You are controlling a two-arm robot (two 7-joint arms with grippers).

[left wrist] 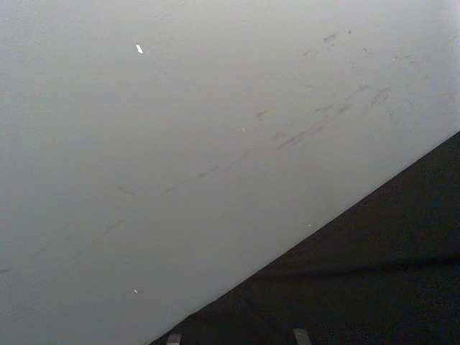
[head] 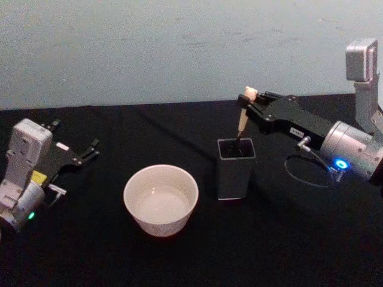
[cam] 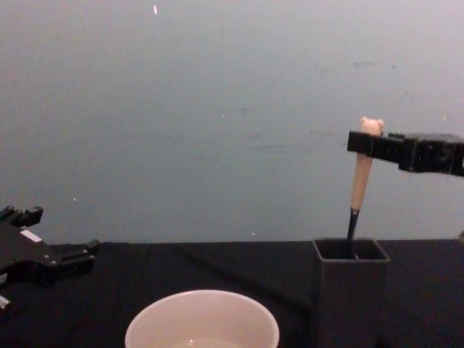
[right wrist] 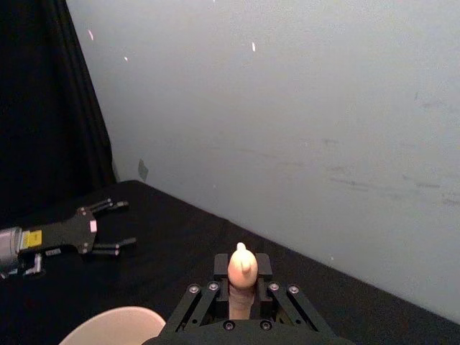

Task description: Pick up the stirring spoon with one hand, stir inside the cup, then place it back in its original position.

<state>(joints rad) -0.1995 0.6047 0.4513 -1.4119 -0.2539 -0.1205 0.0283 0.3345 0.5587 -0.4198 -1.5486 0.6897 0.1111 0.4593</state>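
The stirring spoon point(head: 242, 121) stands tilted in the dark grey square holder point(head: 234, 173), its bowl hidden inside. My right gripper point(head: 245, 103) reaches in from the right and is shut on the pale handle just under the bear head. From the chest, the spoon point(cam: 360, 177) rises out of the holder point(cam: 350, 297) with that gripper point(cam: 361, 143) clamped near its top. The bear head point(right wrist: 241, 266) sits between the fingers in the right wrist view. The cream cup point(head: 160, 200) stands left of the holder. My left gripper point(head: 76, 136) rests open at the far left.
A black cloth point(head: 287, 239) covers the table and a pale wall point(head: 179, 48) stands close behind it. A cable loop point(head: 305, 170) hangs under the right arm. Open cloth lies between the cup and the left gripper.
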